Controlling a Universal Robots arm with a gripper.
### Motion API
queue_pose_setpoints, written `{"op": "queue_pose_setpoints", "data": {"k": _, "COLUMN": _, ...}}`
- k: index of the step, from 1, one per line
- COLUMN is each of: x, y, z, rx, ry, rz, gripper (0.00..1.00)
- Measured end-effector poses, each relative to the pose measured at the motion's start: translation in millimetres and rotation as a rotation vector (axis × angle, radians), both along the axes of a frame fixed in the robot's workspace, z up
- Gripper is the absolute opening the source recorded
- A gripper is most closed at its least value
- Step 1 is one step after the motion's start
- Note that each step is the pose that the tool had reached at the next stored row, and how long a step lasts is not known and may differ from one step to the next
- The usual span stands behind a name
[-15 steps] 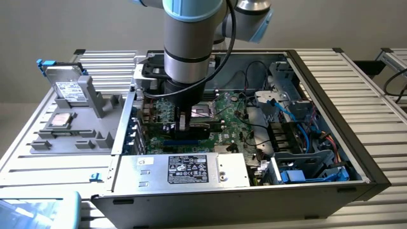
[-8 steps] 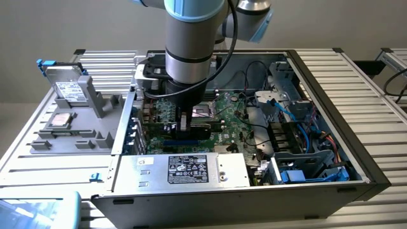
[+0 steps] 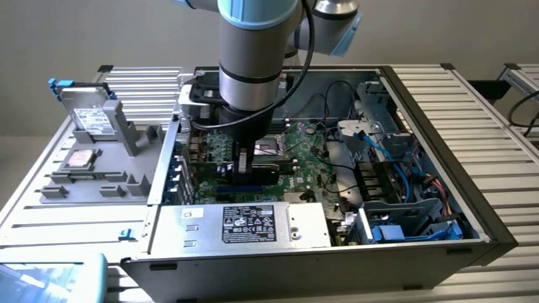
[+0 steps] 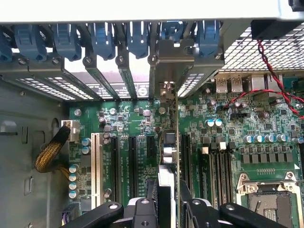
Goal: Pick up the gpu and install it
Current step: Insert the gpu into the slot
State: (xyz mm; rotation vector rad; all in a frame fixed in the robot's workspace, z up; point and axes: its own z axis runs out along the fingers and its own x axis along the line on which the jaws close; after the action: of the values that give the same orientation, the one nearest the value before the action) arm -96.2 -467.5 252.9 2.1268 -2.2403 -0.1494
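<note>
The end effector [image 4: 167,211] grips the gpu [image 4: 169,147] on edge, upright inside the computer case [image 3: 337,265] over the motherboard's [image 4: 142,118] expansion slots, so installing looks under way, and seating it calls for a straight, well-aligned press into one slot.

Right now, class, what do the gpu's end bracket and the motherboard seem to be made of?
On the gpu, the end bracket looks like dull grey sheet metal, folded. The motherboard seems glossy green laminate, dotted with solder.

One gpu [image 4: 169,148], one computer case [image 3: 320,271]
</note>
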Motion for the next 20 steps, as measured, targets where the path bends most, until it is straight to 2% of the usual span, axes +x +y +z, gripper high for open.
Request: {"op": "queue_pose_setpoints", "data": {"k": 20, "x": 0.0, "y": 0.5, "z": -0.7, "rx": 0.0001, "ry": 0.0015, "rz": -0.002, "gripper": 0.28}}
